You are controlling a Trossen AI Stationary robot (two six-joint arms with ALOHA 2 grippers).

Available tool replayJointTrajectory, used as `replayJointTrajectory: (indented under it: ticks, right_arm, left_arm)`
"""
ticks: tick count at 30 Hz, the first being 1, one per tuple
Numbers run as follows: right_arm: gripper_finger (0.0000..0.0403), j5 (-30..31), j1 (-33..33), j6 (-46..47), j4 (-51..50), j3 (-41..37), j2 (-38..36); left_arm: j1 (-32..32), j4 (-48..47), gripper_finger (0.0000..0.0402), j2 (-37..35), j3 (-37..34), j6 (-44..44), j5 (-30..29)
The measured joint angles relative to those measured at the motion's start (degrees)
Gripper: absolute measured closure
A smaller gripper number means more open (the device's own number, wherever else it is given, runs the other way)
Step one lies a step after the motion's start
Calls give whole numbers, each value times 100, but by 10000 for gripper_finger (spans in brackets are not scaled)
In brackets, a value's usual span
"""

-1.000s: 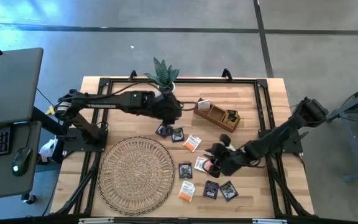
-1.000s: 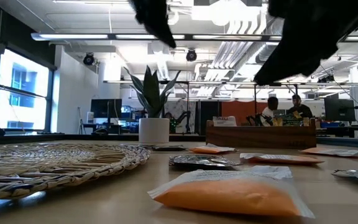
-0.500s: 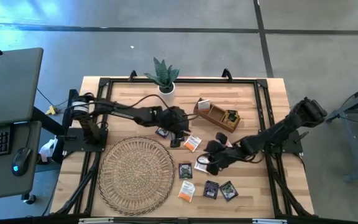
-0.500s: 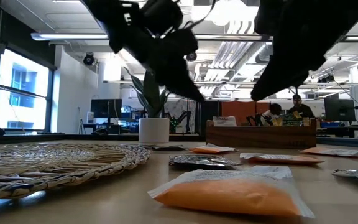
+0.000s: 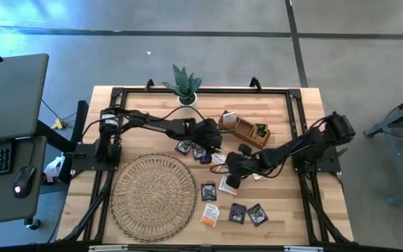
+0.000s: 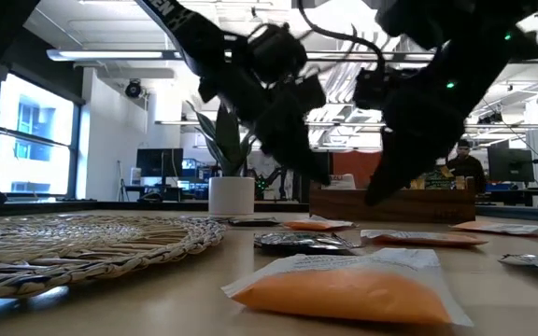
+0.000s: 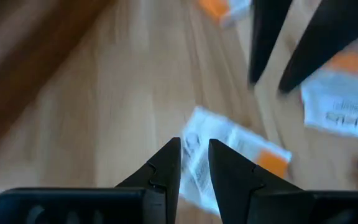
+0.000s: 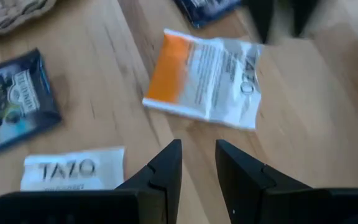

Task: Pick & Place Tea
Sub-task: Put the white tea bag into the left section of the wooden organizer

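Wooden table [image 5: 285, 210]: from above I see tea sachets [image 5: 209, 214] scattered right of the woven mat [image 5: 152, 196], both grippers meeting mid-table beside the tray [image 5: 243, 130].

Low view: an office room behind, plant pot [image 6: 231, 195].

Left gripper [image 7: 194, 152], fingers narrowly apart, empty, over an orange-and-white sachet [image 7: 229, 149] lying diagonally.

Right gripper [image 8: 197, 155], likewise slightly parted, near another sachet [image 8: 204, 78].

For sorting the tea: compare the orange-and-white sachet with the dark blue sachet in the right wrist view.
The orange-and-white sachet has an orange end and TAZO lettering; the dark blue sachet carries a picture. The first looks crinkled, the second smoother. Both lie on the table.
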Motion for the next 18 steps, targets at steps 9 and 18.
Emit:
replayJointTrajectory:
  ticks: [9,18]
  right_arm:
    - [308,19,-128,-261,271,9,117]
    - [308,97,-133,-417,317,9,117]
  left_arm:
    - [-17,-291,320,-11,-4,90,-671]
    - [-13,-297,320,-11,-4,-325,-648]
